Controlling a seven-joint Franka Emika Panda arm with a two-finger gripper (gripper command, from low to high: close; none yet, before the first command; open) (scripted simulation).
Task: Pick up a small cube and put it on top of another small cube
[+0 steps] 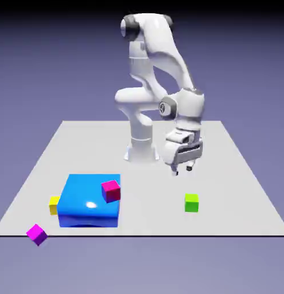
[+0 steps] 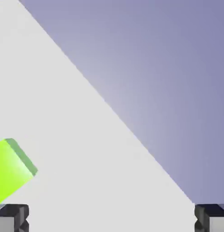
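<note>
So, biggest first: the grey tabletop (image 1: 236, 172) carries everything, w/ the white arm (image 1: 152, 69) rising from around its middle and bending down toward the camera. Next in size is the big blue block (image 1: 89, 201) at the exterior view's left, w/ a pinkish-red cube (image 1: 111, 190) up against its near right corner; whether it sits on the block or just beside it, I can't tell. A yellow cube (image 1: 54, 204) touches the block's left side, and a magenta cube (image 1: 36, 233) lies at the tabletop's front left edge, well apart from the rest.

The gripper (image 1: 182, 169) hangs above the tabletop w/ jaws spread wide and nothing between them; in the hand view both tips sit at the bottom corners w/ only bare surface in the gap.

Smallest and most important: the small cube (image 1: 191, 202), lime green, rests alone on the tabletop right of centre, near the front. It lies just toward the camera and slightly to the exterior view's right of the gripper, and lower. In the hand view the cube (image 2: 11, 170) shows off to the left, outside the line between the tips, its faces skewed to the frame. My read: the hand isn't yet centred over it, so the approach probably needs a sideways shift plus maybe a wrist roll to square the jaws to the cube's faces before descending. Being a cube, it has no long axis to favour
</note>
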